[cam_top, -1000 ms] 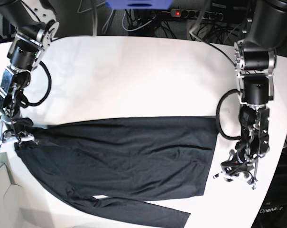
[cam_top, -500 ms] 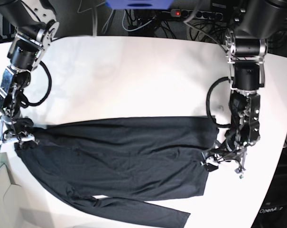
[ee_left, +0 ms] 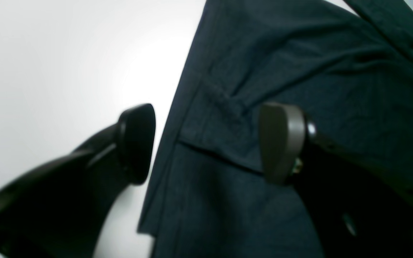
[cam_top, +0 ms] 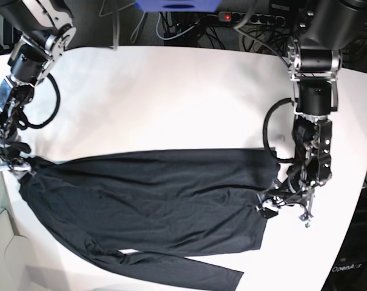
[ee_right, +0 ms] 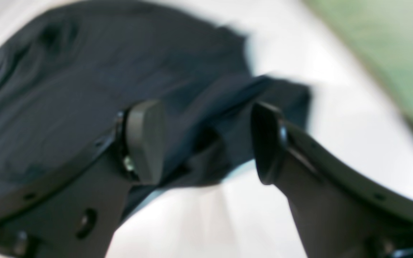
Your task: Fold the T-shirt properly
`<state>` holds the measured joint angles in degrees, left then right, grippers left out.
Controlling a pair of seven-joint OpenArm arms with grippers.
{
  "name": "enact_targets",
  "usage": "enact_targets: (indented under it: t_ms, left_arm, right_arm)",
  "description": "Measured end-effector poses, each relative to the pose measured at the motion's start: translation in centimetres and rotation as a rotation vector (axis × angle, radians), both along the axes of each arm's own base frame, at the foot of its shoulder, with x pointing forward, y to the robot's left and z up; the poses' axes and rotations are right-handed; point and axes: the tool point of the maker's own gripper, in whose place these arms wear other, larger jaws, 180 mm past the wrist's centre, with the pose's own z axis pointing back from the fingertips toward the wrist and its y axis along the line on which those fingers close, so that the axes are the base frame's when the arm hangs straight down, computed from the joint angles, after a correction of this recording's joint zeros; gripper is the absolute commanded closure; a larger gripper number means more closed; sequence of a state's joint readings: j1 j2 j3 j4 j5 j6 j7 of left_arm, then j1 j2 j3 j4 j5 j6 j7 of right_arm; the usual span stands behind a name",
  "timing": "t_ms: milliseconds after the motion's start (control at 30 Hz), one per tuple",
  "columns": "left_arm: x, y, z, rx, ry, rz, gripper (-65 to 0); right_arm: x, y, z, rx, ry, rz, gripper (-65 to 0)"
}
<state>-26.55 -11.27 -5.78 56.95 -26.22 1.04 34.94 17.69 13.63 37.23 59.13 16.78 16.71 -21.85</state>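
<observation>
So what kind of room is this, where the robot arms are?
Probably a robotics lab: a plain white worktable, tangled black cables with a power strip behind it, and a dark long-sleeved knit shirt laid out for practice.

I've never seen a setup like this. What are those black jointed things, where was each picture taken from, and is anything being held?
They are two robot arms working over a white table. One picture looks down from above; the other two come from cameras on each arm's wrist, looking out between its two fingers. A large dark charcoal long-sleeved shirt of thin knit fabric lies spread flat. The left gripper straddles the shirt's edge with its jaws wide apart. The right gripper is also open, near the opposite end of the shirt. Neither is gripping anything.
</observation>
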Motion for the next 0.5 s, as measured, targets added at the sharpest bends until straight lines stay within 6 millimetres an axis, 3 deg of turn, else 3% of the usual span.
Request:
enact_targets:
  t_ms: [100, 333, 500]
  left_arm:
    - [-0.3, -0.1, -0.4, -0.002, 0.007, 0.000, -43.3]
    - [-0.9, -1.5, -1.5, -0.022, 0.023, -0.013, -43.3]
    - [-1.8, -2.6, -2.8, -0.004, 0.051, -0.047, -43.3]
  right_arm:
    - [-0.1, -0.3, 0.1, -0.004, 0.002, -0.003, -38.4]
    - [0.3, 1.4, -0.7, 0.027, 0.003, 0.014, -38.2]
    - [1.2, 3.1, -0.8, 0.007, 0.016, 0.072, -33.4]
